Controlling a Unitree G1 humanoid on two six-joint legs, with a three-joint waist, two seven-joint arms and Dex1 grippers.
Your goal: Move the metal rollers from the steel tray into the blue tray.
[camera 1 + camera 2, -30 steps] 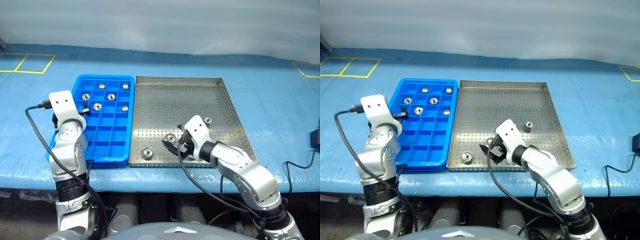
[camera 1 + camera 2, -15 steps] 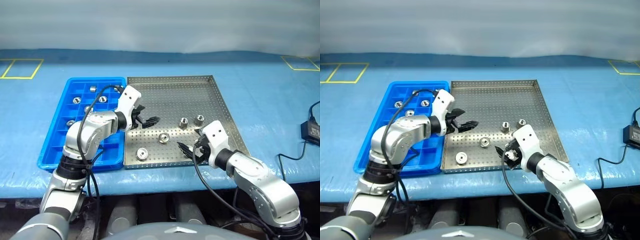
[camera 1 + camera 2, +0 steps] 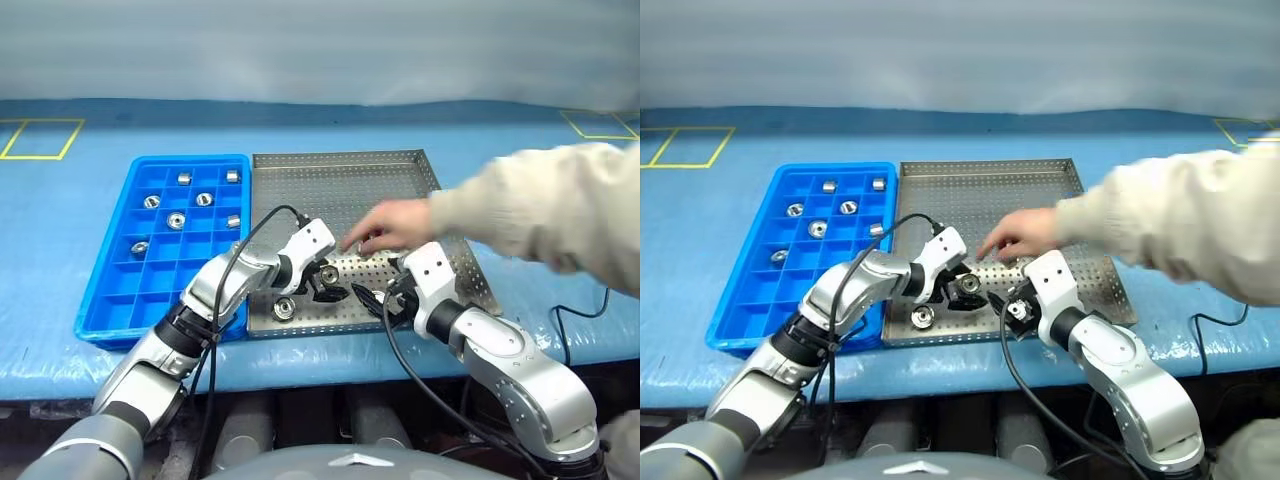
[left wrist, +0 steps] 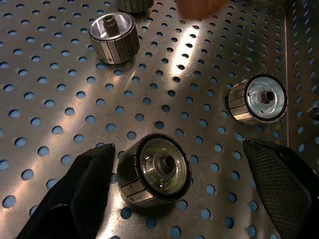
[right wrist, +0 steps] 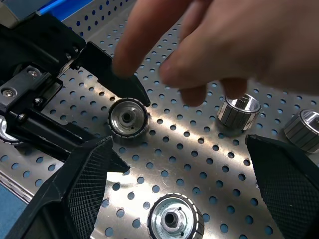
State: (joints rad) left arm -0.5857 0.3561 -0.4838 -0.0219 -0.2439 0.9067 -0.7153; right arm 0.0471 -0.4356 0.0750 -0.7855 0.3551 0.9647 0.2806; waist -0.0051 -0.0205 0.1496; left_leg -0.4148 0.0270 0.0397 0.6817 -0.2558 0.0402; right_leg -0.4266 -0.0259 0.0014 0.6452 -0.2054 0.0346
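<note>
Left gripper (image 4: 177, 194) wide open astride roller (image 4: 155, 172)

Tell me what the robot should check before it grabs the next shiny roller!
1. Left gripper open around a metal roller: ok.
2. That roller free, not yet pinched: ok.
3. Person's hand clear of the steel tray: not ok, it reaches in over the rollers.
4. Right gripper open and holding nothing: ok.
5. Blue tray has empty compartments: ok.
6. Whether the hand will leave soon: cannot tell.
</note>
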